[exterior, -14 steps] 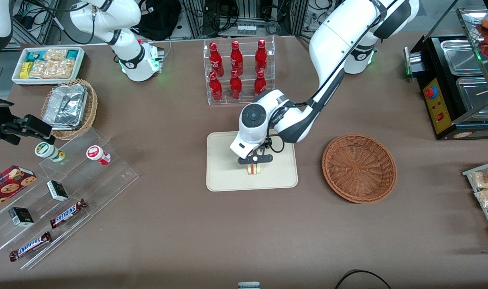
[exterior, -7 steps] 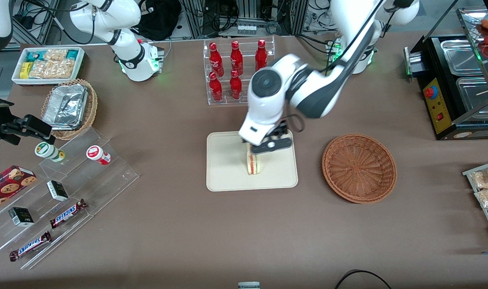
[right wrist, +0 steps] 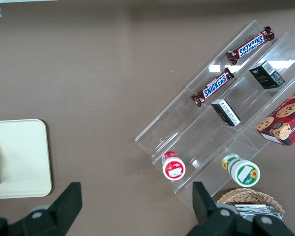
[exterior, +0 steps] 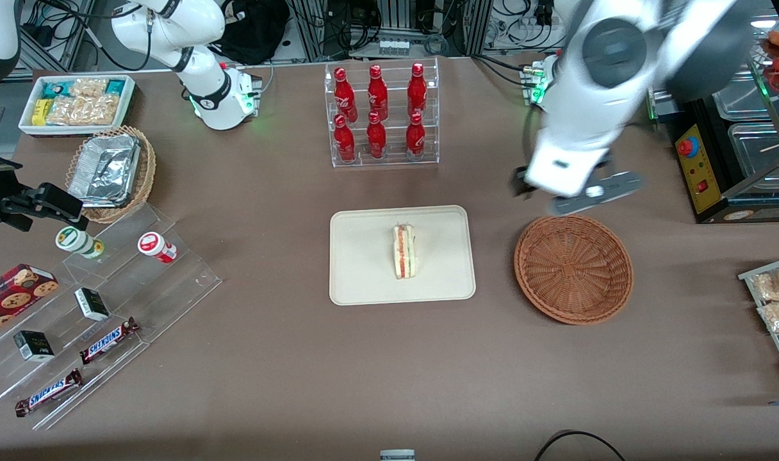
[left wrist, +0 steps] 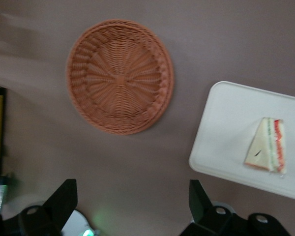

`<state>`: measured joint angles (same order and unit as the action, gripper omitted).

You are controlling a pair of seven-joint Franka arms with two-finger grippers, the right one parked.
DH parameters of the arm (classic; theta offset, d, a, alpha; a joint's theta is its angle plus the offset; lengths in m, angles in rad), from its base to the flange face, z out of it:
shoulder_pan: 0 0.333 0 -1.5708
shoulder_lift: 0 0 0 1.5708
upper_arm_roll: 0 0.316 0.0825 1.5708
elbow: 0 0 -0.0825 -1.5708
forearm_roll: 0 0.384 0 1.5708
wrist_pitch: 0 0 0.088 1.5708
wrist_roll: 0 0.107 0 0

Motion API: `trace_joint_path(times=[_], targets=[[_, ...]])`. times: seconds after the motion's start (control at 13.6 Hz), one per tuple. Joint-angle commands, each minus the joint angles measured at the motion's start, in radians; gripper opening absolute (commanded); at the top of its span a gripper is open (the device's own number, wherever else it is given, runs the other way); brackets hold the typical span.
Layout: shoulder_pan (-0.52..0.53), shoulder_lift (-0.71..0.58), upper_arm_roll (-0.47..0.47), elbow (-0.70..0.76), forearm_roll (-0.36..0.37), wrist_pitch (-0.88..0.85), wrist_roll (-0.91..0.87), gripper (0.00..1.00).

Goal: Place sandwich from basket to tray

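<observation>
From my seat the sandwich (exterior: 405,251) sits mid-tray (exterior: 357,282), well apart from my gripper (exterior: 578,192), which hangs spread wide and holding nothing above the table by the wicker basket's (exterior: 573,267) rim. Bare table surrounds both.

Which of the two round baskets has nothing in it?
The reddish-brown basket, just below the open, empty gripper, holds nothing. The lighter tan basket holds foil containers. The sandwich lies on the tray.

Left arm raised, its gripper (exterior: 578,192) hanging above the table just beside the basket (exterior: 573,267), fingers (left wrist: 64,199) spread, holding nothing.
</observation>
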<state>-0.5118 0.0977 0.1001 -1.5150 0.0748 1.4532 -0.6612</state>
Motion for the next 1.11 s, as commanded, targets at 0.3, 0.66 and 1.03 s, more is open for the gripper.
trace_joint_path(times=[0.3,0.66,1.03], targets=[[-0.013,-0.107,0.207,-0.033,-0.023,-0.099,0.314,1.00],[-0.010,-0.147,0.279,-0.037,-0.021,-0.159,0.453,1.00],[0.288,-0.090,0.033,0.012,-0.020,-0.131,0.453,1.00]])
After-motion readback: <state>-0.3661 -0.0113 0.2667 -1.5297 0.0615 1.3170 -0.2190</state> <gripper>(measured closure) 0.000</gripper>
